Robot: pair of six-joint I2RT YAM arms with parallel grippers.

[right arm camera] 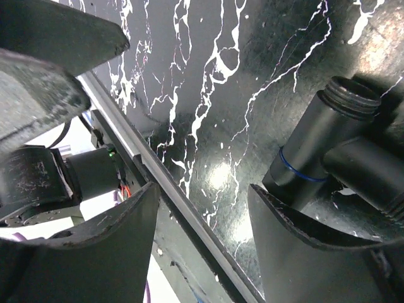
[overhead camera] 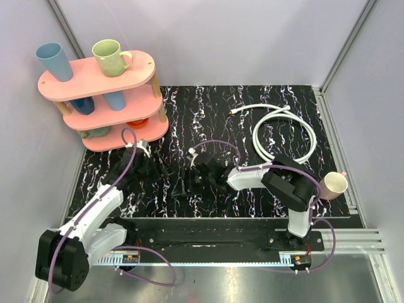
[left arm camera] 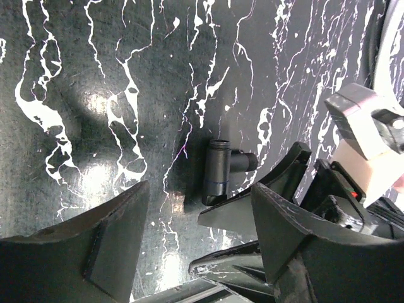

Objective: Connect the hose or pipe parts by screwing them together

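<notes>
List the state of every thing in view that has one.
black T-fitting: lying on the mat, unheld, threaded end bare.
white hose: loosely coiled on the mat, apart from the fitting, unconnected.
left gripper: open, empty, near the fitting.
right gripper: open, empty, fitting outside its fingers.
green mug: upright on the pink shelf.

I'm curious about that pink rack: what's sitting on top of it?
A blue cup and a green mug top the pink rack. Lower shelves hold more cups, mostly covered.
</notes>
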